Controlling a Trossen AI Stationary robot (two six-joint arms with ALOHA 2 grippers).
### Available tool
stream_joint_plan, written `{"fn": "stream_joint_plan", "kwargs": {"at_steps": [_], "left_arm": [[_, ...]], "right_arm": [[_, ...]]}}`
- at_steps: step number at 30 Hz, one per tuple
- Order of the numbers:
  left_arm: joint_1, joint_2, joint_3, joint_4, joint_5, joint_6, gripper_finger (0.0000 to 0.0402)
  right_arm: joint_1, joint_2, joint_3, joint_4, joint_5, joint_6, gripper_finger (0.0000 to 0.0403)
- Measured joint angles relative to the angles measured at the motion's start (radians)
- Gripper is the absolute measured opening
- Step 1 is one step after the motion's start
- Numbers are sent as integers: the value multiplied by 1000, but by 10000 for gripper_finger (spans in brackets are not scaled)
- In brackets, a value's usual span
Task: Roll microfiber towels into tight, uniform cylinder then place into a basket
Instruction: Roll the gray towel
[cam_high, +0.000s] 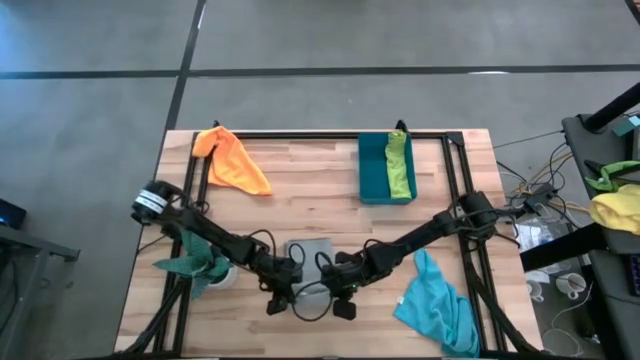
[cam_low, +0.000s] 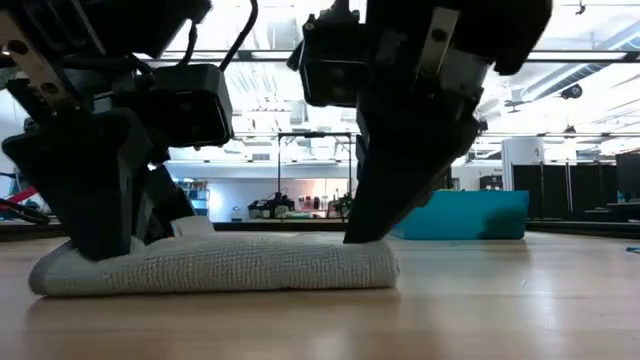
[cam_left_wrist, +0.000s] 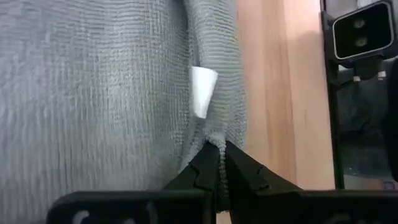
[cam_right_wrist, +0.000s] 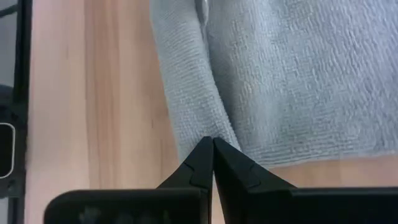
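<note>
Both arms meet at the near middle of the bench (cam_high: 300, 170), just inside its near edge, so little room is left on that side. Bare wood lies open on the far side, between the orange towel (cam_high: 232, 160) at far left and the basket (cam_high: 375, 170) at far right.

The grey towel (cam_high: 310, 252) lies flat, part folded, between the two grippers; low view shows it as a low wad on the wood (cam_low: 215, 265). Left gripper (cam_left_wrist: 216, 163) has its jaws clenched on the towel's edge fold, near a white tag (cam_left_wrist: 202, 90). Right gripper (cam_right_wrist: 211, 163) has its jaws pressed together on the towel's opposite edge, at the cloth's rim; pinch looks thin.

Lime green towel (cam_high: 400, 165) sits inside the basket along its right wall. Turquoise towel (cam_high: 435, 305) lies crumpled at near right, well apart from the grippers. A dark green towel lies at near left, under the left arm.
</note>
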Motion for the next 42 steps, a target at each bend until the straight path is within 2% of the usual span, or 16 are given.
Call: {"fn": "stream_joint_plan", "kwargs": {"at_steps": [4,8,13,16,20,27,37,42], "left_arm": [[0,-57,0,-53,-31,0,0],[0,-127,-4,-108,-110,2,0],[-23,-210,-33,-131,-296,43,0],[-32,-203,-36,-116,-330,111,0],[-29,-166,-33,-107,-295,116,0],[-24,-124,-28,-62,-136,143,0],[-5,-91,-29,-28,-103,133,2],[-2,-85,-29,-27,-104,141,44]], "right_arm": [[0,7,-1,1,-8,1,9],[1,19,-1,4,-23,19,9],[1,25,0,11,-32,33,9],[1,26,0,8,-36,30,9],[1,26,0,0,-43,30,8],[1,26,-1,0,-43,26,8],[2,27,-2,1,-43,25,8],[2,28,-1,1,-43,25,8]]}}
